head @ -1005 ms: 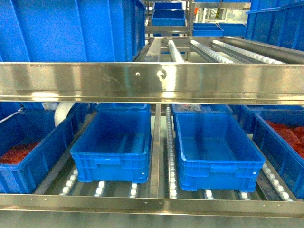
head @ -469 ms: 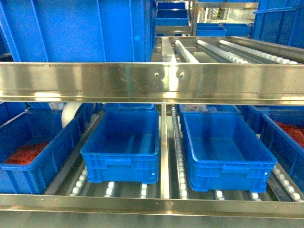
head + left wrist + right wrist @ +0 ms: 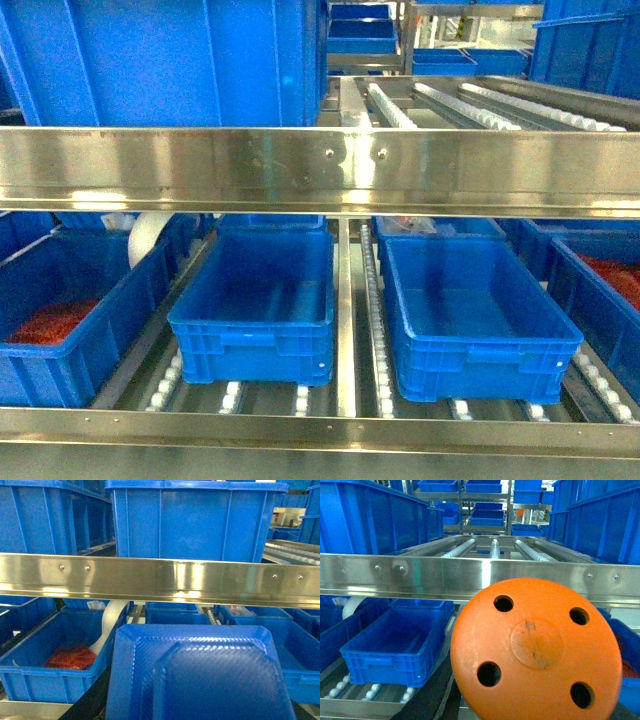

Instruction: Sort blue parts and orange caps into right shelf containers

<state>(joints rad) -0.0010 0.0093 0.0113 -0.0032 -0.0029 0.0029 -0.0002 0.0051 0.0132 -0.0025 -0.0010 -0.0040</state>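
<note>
Steel shelf rail [image 3: 320, 170] is seen spanning above two middle shelf containers [image 3: 255, 305] [image 3: 470, 315], a roller strip between them. An orange cap [image 3: 535, 650] and blue part [image 3: 197, 677] are carried before each wrist camera; either tool is most likely gripping its item, though how far open it is cannot be told.

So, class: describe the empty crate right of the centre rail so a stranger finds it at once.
Find the steel shelf beam across the head view. Below it, on the roller tracks, two crates flank the centre rail. Yours is the right-hand crate: empty, unlike the outer crates holding red-orange pieces.
</note>
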